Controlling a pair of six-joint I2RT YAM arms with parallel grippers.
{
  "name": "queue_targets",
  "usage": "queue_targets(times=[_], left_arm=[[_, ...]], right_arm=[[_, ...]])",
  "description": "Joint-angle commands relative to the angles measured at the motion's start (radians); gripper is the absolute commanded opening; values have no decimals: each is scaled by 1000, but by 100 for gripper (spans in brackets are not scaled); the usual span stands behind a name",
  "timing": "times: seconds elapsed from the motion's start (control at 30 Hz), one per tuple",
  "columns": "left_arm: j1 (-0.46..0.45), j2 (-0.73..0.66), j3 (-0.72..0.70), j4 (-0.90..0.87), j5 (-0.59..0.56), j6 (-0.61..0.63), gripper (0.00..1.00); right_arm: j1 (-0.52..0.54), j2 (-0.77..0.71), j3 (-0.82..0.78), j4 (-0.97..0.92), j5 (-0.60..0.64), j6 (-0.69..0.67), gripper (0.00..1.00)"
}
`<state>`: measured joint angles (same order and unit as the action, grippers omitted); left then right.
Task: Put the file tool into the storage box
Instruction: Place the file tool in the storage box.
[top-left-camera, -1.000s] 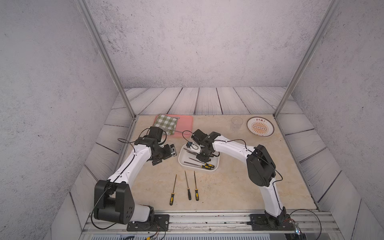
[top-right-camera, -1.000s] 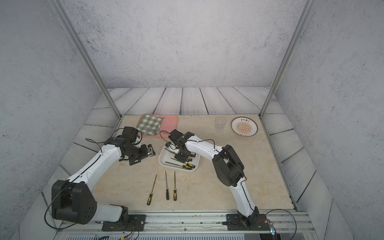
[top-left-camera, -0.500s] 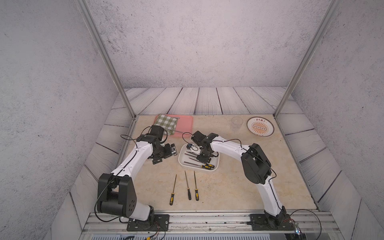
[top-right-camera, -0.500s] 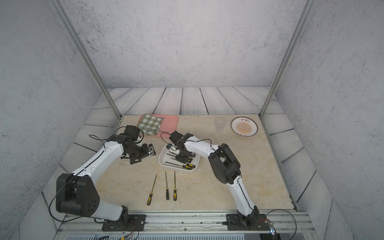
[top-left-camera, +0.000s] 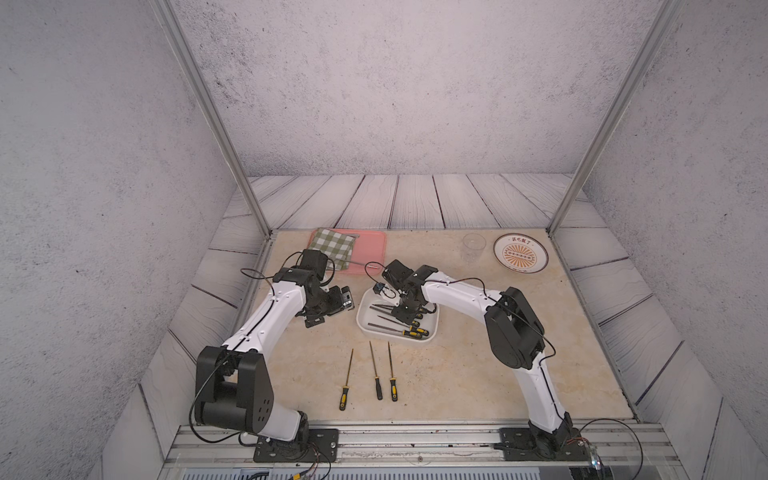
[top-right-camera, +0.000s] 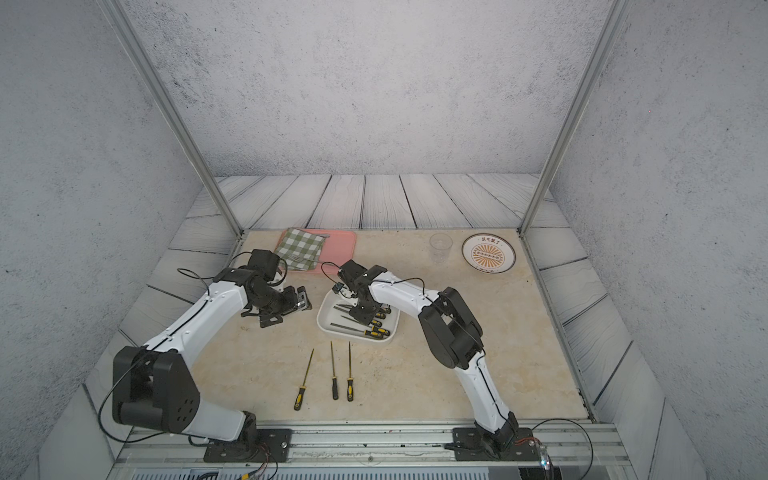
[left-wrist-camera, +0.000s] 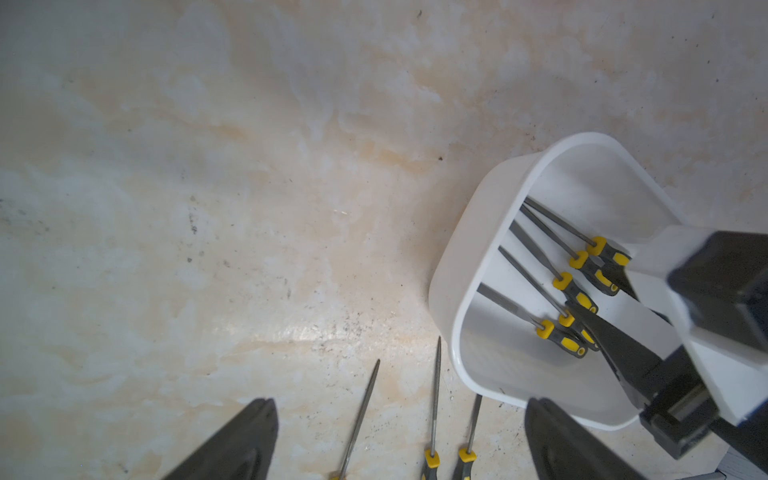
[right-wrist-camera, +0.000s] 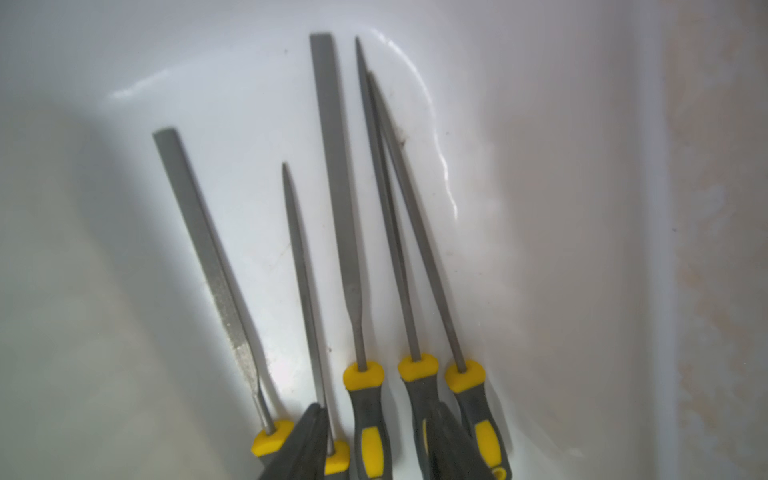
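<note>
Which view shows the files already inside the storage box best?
The right wrist view: five files fill the frame on the storage box floor, blades distinct. The left wrist view shows them smaller, partly behind the right arm. Both top views show them tiny.

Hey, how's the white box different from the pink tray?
The box is white, the tray pink. The box has raised walls; the tray is nearly flat. The box holds five files; the tray carries a checked cloth. Both are rectangular with rounded corners.
</note>
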<state>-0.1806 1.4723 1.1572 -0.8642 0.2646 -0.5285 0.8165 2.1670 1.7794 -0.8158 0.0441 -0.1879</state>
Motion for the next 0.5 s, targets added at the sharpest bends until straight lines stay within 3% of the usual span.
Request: queue_targets(times=[0.0,0.3,0.47], left_arm=[[5,-21,7,-4,25,-16,99],[1,5,-32,9,135,-16,98],[1,-35,-96,43,127,-21,98]], right_arm=[[13,-96,20,-16,32,134,46],[17,-344,-198,51,26,452,50],[76,-496,-375,77,-12,645,53]])
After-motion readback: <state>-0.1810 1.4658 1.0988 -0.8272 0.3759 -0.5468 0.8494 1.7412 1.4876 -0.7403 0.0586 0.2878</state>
